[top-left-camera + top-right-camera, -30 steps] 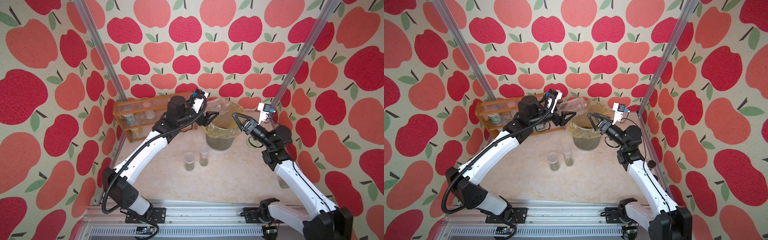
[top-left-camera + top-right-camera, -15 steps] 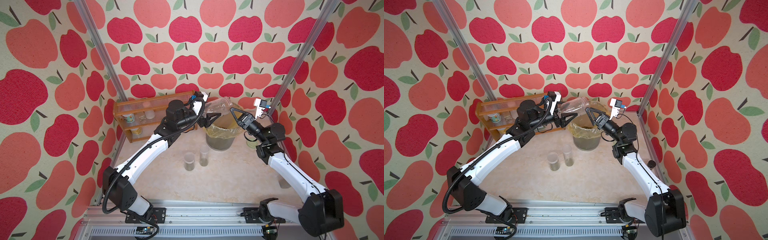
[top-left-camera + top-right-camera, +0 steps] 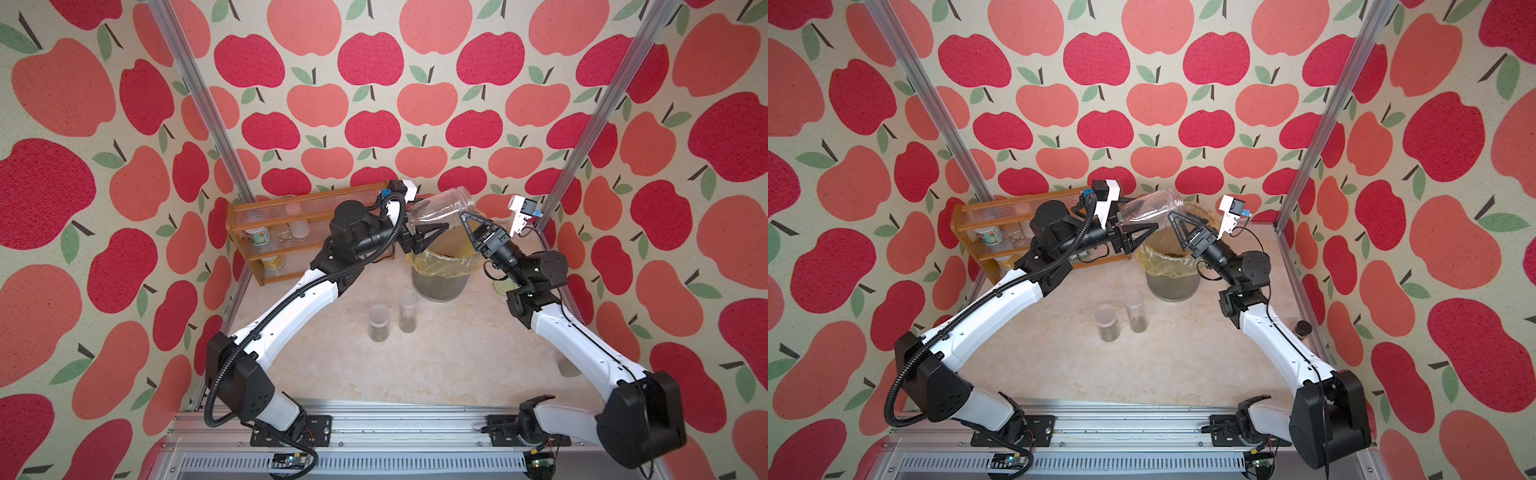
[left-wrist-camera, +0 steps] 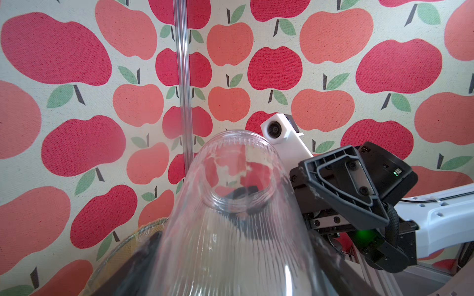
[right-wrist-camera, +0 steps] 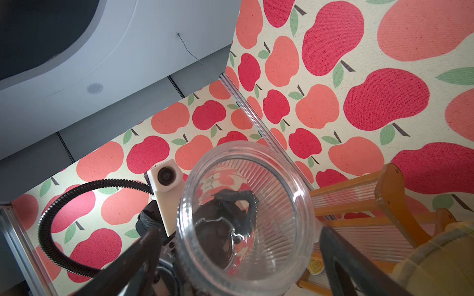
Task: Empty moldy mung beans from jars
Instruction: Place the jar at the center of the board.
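Observation:
My left gripper (image 3: 434, 215) (image 3: 1140, 221) is shut on the wide ribbed clear jar (image 3: 441, 206) (image 3: 1150, 207), holding it nearly level above the bin. The jar (image 4: 230, 230) (image 5: 246, 217) looks empty. My right gripper (image 3: 473, 217) (image 3: 1184, 217) (image 5: 238, 230) is open, one finger on each side of the jar's mouth, not touching it. On the table, a short jar (image 3: 378, 323) and a tall slim jar (image 3: 408, 311) stand upright, with mung beans (image 3: 378, 333) in their bottoms. More mung beans (image 3: 1173, 252) lie in the bin.
The grey bin (image 3: 440, 287) (image 3: 1170, 286) with a yellow bag stands under both grippers. A wooden rack (image 3: 291, 216) with cans sits at the back left. A pale round lid (image 3: 500, 286) lies beside the right arm. A small dark-topped object (image 3: 1303, 328) stands by the right wall.
My right gripper has risen and moved left to the jar's mouth and has opened a little wider. The left gripper and jar have risen a little, turned and moved toward the right gripper.

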Controlling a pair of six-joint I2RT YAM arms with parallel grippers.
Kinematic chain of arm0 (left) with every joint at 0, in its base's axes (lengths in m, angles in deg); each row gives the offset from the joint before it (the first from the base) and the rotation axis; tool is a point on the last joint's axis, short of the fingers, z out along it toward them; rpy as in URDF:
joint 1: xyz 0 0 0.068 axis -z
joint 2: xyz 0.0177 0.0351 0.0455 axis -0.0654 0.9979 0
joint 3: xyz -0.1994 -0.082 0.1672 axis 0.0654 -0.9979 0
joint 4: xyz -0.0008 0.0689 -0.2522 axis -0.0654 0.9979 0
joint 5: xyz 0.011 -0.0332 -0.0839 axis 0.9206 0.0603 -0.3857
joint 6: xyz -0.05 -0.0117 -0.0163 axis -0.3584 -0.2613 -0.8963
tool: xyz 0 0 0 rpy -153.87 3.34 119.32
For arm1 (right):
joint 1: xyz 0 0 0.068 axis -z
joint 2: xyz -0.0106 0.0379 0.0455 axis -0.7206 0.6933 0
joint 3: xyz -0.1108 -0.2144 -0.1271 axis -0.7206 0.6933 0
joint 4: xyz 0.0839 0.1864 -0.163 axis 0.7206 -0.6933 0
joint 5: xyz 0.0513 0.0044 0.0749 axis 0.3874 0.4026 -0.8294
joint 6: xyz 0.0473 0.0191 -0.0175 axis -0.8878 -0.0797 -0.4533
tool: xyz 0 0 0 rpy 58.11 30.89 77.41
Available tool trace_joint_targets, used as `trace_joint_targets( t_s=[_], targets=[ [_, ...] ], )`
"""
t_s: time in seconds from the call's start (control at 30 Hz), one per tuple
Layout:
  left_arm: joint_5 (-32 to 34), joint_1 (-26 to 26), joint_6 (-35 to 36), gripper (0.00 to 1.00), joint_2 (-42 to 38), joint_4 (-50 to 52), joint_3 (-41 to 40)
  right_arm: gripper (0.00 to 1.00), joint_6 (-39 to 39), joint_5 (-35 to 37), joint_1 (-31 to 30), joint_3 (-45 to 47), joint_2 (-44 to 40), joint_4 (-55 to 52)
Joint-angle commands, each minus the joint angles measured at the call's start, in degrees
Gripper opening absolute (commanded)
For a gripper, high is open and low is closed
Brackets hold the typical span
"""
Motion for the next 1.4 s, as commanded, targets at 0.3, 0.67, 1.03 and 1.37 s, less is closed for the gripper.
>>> trace_joint_targets(
  t_s=[0.3,0.67,1.03,1.37],
  targets=[
    [-4.8,2.0,-1.8,0.34,3.5,-7.2,2.5,0.99,-2.2,2.2,-0.7,0.3,1.9,6.0],
    [-8.0,0.1,-0.8,0.34,6.7,-2.7,8.8,0.97,-2.0,-1.7,-0.8,-0.3,1.4,2.7],
    [-9.5,0.9,-1.0,0.34,7.3,-2.6,7.9,0.99,-2.8,-0.4,0.1,1.3,0.8,5.0],
    [-10.0,0.9,0.1,0.34,6.5,-0.9,7.4,0.92,-8.3,0.7,1.2,2.8,4.1,11.2]
  ],
)
